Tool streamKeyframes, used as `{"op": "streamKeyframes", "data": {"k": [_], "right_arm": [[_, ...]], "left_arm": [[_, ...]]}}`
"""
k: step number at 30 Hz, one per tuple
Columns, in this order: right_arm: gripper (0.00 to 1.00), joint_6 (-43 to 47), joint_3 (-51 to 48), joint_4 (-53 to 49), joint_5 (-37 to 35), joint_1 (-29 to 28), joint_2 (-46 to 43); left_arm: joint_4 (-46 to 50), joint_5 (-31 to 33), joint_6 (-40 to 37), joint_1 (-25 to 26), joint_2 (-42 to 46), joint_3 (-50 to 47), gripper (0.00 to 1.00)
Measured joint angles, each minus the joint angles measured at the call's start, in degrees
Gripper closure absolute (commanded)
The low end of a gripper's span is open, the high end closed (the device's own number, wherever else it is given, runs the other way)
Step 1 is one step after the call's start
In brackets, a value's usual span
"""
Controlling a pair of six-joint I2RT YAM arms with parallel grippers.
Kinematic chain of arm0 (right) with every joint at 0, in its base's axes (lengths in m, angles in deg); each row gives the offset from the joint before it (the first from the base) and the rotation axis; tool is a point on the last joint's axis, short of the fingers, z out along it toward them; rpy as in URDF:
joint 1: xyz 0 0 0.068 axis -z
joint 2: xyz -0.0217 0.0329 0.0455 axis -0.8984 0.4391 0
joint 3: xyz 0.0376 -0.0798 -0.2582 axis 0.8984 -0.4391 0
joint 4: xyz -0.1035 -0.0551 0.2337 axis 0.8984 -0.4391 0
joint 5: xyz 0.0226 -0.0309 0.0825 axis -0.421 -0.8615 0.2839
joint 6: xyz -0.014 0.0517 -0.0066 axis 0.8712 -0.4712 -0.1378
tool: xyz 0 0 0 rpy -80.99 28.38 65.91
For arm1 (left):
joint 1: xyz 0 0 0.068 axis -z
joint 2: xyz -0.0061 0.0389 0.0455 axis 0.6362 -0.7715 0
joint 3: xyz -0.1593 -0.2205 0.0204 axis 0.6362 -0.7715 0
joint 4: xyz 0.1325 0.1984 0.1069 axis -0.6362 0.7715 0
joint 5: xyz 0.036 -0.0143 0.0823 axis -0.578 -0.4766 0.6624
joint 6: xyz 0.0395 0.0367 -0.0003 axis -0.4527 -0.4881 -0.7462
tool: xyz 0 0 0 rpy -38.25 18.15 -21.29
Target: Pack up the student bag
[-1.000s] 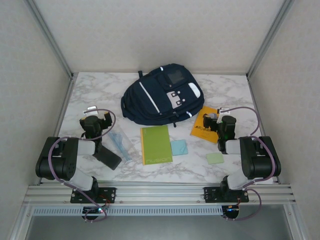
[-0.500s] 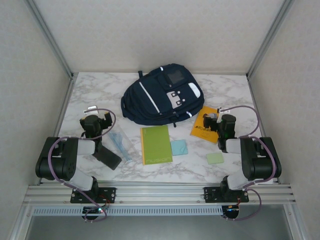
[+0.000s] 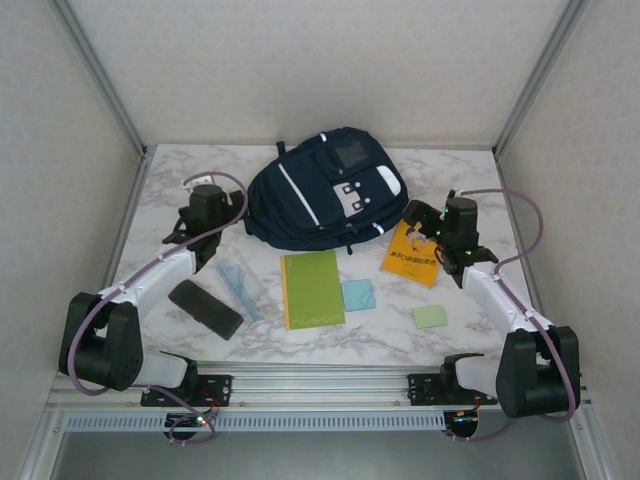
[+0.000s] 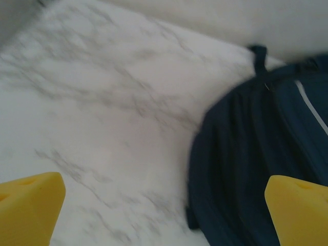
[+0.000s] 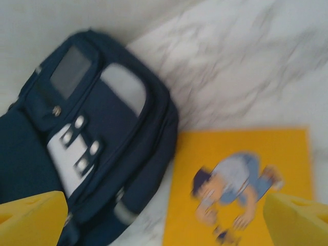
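The student bag, dark navy with white stripes and a grey patch, lies closed at the back middle of the marble table. My left gripper hovers just left of it, open and empty. In the left wrist view its yellow fingertips frame bare marble, with the student bag's edge to the right. My right gripper hangs open and empty over the top of a yellow book, right of the bag. The right wrist view has the bag at left and the yellow book between the fingertips.
In front of the bag lie a green notebook, a light blue pad, a pale green pad, a clear pouch of pens and a flat black case. Walls and metal posts close in three sides.
Both arms have unfolded and reached away from their bases: the left gripper up to the bag's left side, the right up over the yellow book. Both stayed open.
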Motion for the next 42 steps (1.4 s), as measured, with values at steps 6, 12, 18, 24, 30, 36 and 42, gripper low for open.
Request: {"op": "streamKeyframes", "data": {"k": [6,12,18,24,30,36,42], "right_arm": [[0.07,-15.6,-1.2,2.8,5.7,-5.1,4.7],[0.27,-25.9,-0.6,10.2,8.7,-11.2,16.8],[0.38,-32.3,3.2,16.6,11.2,-13.2,28.1],[0.84,-34.0,8.3,20.7,11.7,-13.8,35.7],[1.00,-33.5,12.5,20.5,14.8,-13.9,38.1],[1.00,-32.3,18.8,10.2,15.7,-14.8,36.2],[1.00,-32.1,25.4,4.4,16.7,-16.3,34.9]], "left_arm": [[3.6,-4.7,9.9,6.9,0.6,-0.7,0.00],[5.2,-8.3,14.7,12.9,0.6,-0.8,0.00],[6.0,-9.4,16.5,15.8,0.6,-1.2,0.00],[5.8,-10.7,16.7,17.1,0.5,-1.9,0.00],[3.4,-14.7,14.1,18.6,0.5,-3.8,0.00],[1.4,-19.2,10.6,20.2,0.5,-4.5,0.05],[0.7,-22.7,7.8,23.9,-3.5,-0.6,0.21]]}}
